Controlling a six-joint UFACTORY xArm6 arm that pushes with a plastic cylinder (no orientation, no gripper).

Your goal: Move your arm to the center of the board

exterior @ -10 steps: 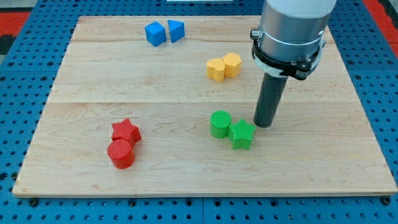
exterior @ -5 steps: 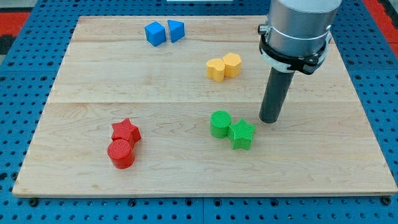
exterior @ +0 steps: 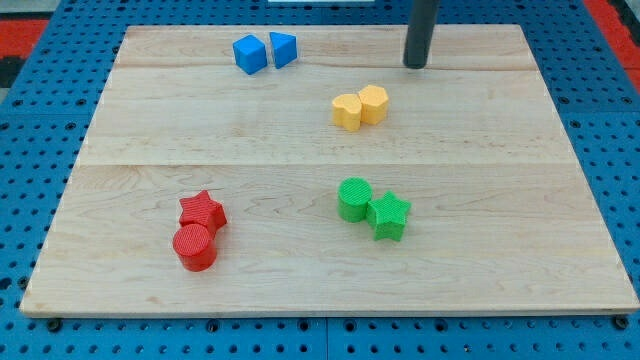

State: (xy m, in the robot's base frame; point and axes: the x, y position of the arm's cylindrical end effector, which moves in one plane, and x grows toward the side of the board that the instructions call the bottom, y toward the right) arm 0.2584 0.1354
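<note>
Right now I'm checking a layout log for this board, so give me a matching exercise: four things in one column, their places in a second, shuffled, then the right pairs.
Things:
1. blue blocks
2. red star
3. green star
4. my tip

Places:
A. at the view's top, right of centre, above the yellow blocks
B. touching the green cylinder, on its right
C. top of the board, left of centre
D. lower left, just above the red cylinder

Pairs: 1-C, 2-D, 3-B, 4-A
</note>
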